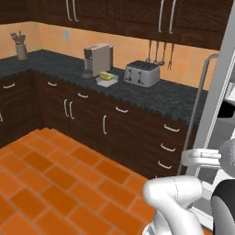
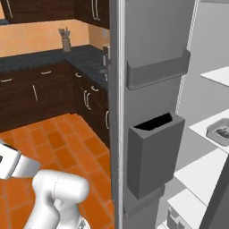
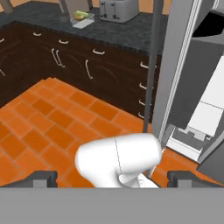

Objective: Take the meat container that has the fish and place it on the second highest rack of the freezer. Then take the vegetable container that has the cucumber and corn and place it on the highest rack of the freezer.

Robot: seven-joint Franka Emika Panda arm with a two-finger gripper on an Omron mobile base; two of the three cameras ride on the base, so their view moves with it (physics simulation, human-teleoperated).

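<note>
The dark speckled surface point(image 1: 151, 98) runs along the orange wall above dark wood cabinets, well ahead of the end effector point(image 3: 113, 178) across an orange tiled floor point(image 1: 50, 183). On it stand a coffee machine point(image 1: 98, 58), a silver toaster point(image 1: 142, 73) and, between them, the vegetable container point(image 1: 107, 80) with the cucumber and corn. The open freezer point(image 2: 152, 112) door rises just right of the end effector, its edge and long handle point(image 3: 152, 65) close by, with door bins facing the white interior. The meat container point(image 2: 220, 132) sits on a white shelf point(image 2: 201, 127) inside; which rack this is cannot be told. The floor to the left lies open for moving. The arm point(image 1: 176, 197) is folded low beside the door, and the end effector points down and forward with its finger tips point(image 3: 43, 178) spread wide, holding nothing.
</note>
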